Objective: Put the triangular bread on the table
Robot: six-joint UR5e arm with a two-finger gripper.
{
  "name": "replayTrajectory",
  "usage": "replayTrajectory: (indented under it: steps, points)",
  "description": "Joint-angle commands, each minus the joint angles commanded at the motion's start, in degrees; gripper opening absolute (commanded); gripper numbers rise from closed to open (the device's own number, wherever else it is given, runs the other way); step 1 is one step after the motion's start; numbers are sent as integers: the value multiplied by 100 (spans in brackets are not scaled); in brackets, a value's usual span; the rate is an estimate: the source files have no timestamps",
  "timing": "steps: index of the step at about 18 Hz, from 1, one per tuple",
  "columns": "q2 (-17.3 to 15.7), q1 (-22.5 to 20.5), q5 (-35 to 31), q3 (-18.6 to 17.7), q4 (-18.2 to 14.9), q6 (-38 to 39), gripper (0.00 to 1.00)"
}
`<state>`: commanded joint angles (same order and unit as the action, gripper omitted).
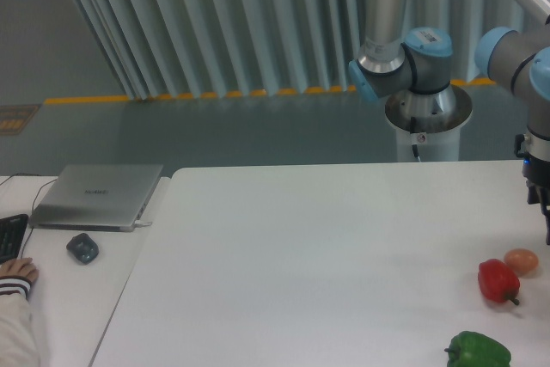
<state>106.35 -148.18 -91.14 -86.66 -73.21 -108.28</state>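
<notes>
The triangular bread is out of view. My gripper (544,212) hangs at the far right edge of the frame, well above the white table (309,247). Only a dark sliver of it shows and the frame cuts off its fingers, so whether they are open or shut cannot be made out. Whether they hold anything cannot be made out either. A small round orange-brown egg-like thing (521,260) lies on the table just below and left of the gripper.
A red pepper (498,281) lies beside the egg-like thing, and a green pepper (478,351) sits at the front right. On the narrower desk to the left are a closed laptop (97,196), a mouse (82,247), and a person's hand (17,271).
</notes>
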Motion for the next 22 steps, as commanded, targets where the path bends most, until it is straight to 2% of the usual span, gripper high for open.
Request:
replayTrajectory:
  steps: [6, 9, 13, 19, 22]
  points:
    - [-9, 9, -44, 0, 0, 9, 100]
    - [-17, -79, 0, -157, 61, 52, 100]
    - [-245, -570, 17, -527, 97, 18, 100]
    - [-439, -913, -44, -545, 79, 140, 100]
    - [-439, -1370, 9, -484, 184, 97, 100]
